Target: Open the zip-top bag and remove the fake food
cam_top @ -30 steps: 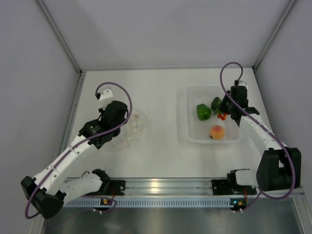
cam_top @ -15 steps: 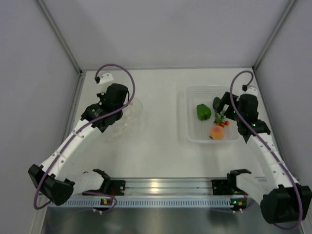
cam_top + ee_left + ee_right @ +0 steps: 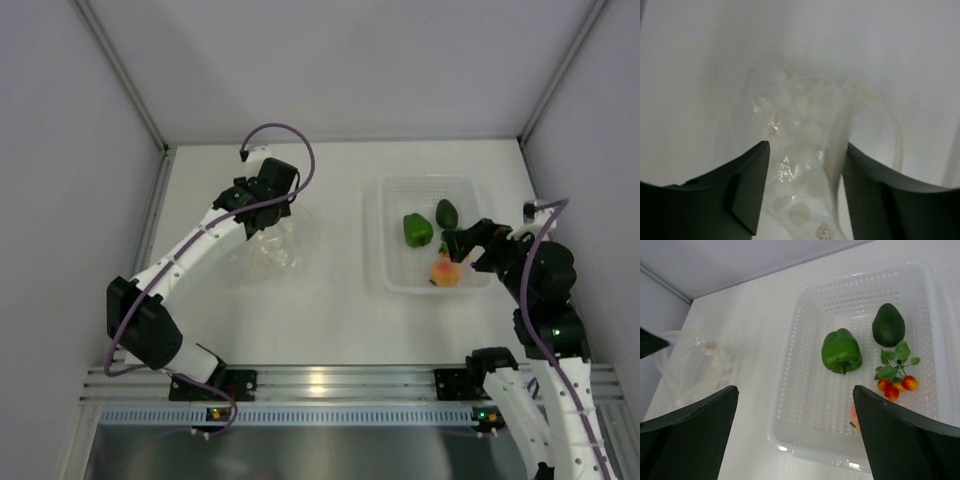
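My wide-spread right tool has backed off the white perforated tray, red toy tomatoes left inside. My left tool, fingers apart, hangs over the crinkly clear zip-top bag, seemingly emptied.

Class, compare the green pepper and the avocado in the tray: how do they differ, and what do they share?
The green pepper is bright green and lobed; the avocado is darker, smooth and egg-shaped. The avocado sits right next to the tomato sprig; the pepper lies farther from it. Both are green and lie inside the tray.
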Controlling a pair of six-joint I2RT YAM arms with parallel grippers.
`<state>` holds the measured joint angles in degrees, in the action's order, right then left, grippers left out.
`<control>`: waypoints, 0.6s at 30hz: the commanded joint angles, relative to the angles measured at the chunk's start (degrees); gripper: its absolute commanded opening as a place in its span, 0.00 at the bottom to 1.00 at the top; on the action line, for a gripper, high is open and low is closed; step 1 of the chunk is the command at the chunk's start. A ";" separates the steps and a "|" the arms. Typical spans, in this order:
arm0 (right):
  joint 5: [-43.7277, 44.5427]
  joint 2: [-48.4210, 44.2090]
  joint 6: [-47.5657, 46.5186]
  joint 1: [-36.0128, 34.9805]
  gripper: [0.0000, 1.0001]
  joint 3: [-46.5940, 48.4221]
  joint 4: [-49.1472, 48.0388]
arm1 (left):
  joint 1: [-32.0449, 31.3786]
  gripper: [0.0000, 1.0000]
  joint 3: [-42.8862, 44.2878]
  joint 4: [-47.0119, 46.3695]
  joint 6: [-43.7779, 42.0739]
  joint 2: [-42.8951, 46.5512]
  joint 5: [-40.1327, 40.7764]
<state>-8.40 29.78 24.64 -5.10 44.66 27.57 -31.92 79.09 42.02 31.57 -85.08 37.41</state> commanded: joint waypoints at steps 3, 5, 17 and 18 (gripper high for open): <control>-4.52 -4.11 -3.27 0.09 0.99 5.16 7.48 | -0.51 0.79 0.37 -3.61 4.37 1.14 -9.01; -3.29 -4.21 -4.69 0.09 1.00 6.48 8.98 | -0.51 0.84 0.54 -3.61 4.55 3.59 -9.55; 27.82 -2.27 -11.90 -14.22 0.99 13.95 16.98 | -0.51 0.98 -15.62 -3.17 -1.94 32.23 -2.42; 28.44 -2.44 -12.51 -15.19 0.99 14.83 17.34 | -0.42 0.98 -17.11 -3.17 -2.56 36.69 -3.56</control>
<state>11.09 27.24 15.07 -17.74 55.55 41.10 -32.40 66.02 39.97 32.40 -54.78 33.26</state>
